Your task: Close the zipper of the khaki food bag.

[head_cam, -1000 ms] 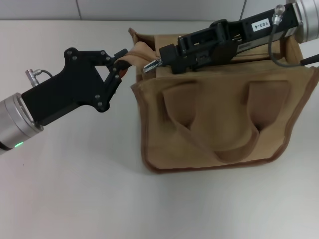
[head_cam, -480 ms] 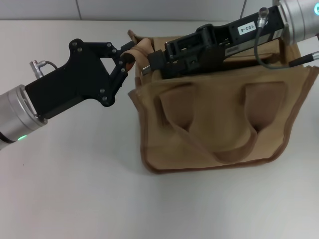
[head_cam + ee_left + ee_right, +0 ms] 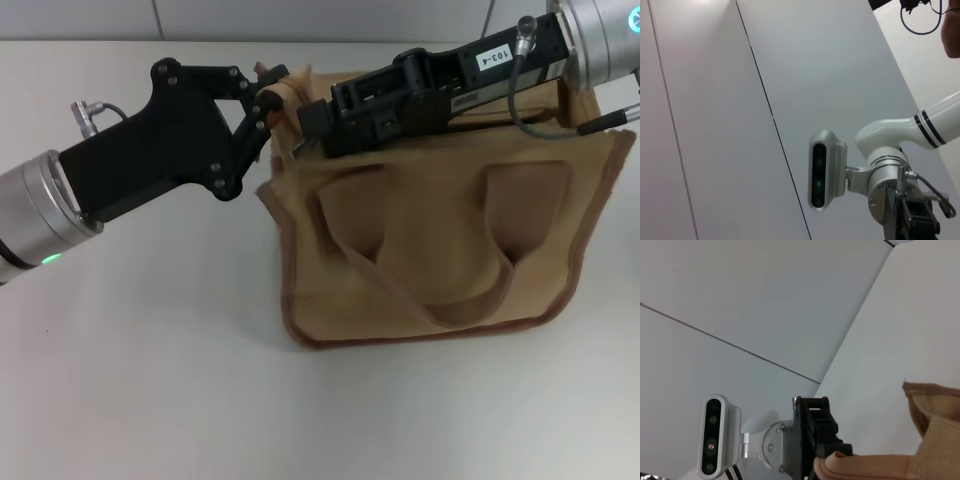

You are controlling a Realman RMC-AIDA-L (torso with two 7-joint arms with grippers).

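The khaki food bag (image 3: 430, 250) lies on the white table in the head view, its one looped handle facing me. My left gripper (image 3: 263, 102) is at the bag's top left corner, shut on the fabric end tab (image 3: 287, 88). My right gripper (image 3: 306, 128) reaches along the bag's top from the right and is open at the zipper pull, of which a silver bit (image 3: 297, 150) shows below its tip. The zipper tape is hidden under the right gripper. The right wrist view shows the left gripper (image 3: 826, 446) pinching khaki fabric (image 3: 880, 466).
The white table (image 3: 150, 350) spreads to the left and front of the bag. A grey wall runs behind it. The left wrist view shows only the wall, the right wrist camera (image 3: 822, 170) and the right arm (image 3: 900, 130).
My right gripper has barely moved. My left gripper has moved right and away from me, holding the bag's end tab.
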